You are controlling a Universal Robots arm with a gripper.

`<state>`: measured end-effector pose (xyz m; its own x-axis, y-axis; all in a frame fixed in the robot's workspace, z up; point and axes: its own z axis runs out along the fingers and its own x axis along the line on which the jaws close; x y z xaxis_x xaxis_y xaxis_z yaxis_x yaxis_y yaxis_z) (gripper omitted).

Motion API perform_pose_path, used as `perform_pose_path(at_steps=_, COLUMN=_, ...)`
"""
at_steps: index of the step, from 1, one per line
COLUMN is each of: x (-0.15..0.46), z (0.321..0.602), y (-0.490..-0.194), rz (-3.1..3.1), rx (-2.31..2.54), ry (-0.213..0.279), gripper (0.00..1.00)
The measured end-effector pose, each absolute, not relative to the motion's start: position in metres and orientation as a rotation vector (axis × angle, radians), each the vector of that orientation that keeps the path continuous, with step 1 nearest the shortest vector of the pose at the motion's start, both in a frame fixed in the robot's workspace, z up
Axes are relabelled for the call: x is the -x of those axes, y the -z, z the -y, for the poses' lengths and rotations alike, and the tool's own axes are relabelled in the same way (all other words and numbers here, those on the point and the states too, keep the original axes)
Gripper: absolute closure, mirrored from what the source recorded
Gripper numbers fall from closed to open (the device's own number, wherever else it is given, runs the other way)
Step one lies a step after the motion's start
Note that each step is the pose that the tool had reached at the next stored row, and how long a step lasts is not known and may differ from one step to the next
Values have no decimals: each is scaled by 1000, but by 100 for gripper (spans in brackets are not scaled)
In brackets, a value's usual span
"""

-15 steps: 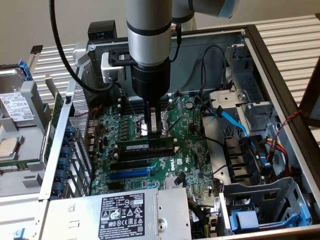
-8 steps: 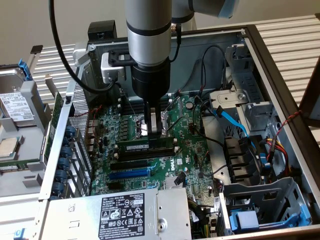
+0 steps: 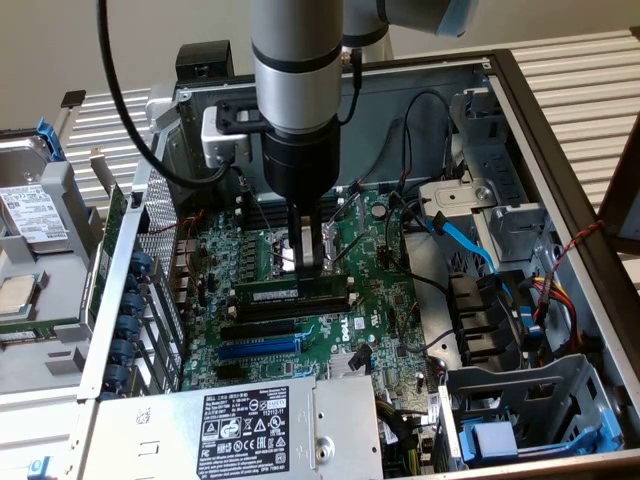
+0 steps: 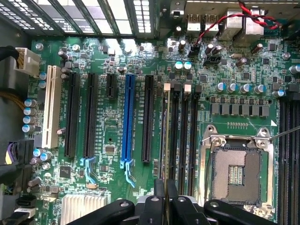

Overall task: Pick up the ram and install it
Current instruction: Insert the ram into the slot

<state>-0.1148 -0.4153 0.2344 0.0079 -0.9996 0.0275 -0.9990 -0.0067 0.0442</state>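
Open computer case, motherboard exposed. Arm reaches straight down into it. Gripper sits over the bank of memory slots beside the empty CPU socket. Fingers are drawn close together, clamping the top edge of the ram. The ram stands on edge along the memory slot farthest from the socket, on the side toward the blue slot; pale label faces the exterior view. In the wrist view the ram shows as a thin strip. Cannot tell whether it is fully seated
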Motion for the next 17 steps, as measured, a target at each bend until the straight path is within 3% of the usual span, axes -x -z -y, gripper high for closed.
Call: perform_pose_path(at_steps=17, x=117, z=415, y=-233, rz=2188, rx=-2191, ry=10, gripper=87)
